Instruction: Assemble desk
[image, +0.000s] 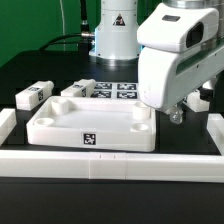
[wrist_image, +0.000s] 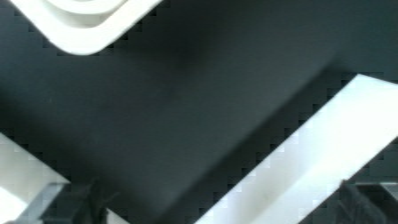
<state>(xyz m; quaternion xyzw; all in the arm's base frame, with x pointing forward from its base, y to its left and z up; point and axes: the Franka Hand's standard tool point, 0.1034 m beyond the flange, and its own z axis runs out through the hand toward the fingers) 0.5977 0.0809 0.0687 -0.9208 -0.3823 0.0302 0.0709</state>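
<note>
While the gripper (image: 186, 110) is hung above the black table (image: 40, 190) at the exterior view's right, just beside the right end of the top (image: 70, 125), nothing is gripped by it. In the wrist view its fingers (wrist_image: 63, 203) are seen set wide apart, and bare table and a stretch of the rail (wrist_image: 320, 150) are seen past them.

The top is laid flat in the middle of the table, recesses upward, and a tag is shown on its front wall. Two legs are laid behind its left end. The left leg (image: 36, 93) is placed near the far corner at the exterior view's left. The second leg (image: 77, 88) is placed just to the right of it, near the marker board (image: 112, 90). Whether either leg touches the top cannot be told.

The rail (image: 110, 165) is run along the front of the table, and further lengths are seen at both sides. A white corner (wrist_image: 86, 25) with a rounded hollow is caught in the wrist view, apart from the rail; which part it belongs to cannot be told.
</note>
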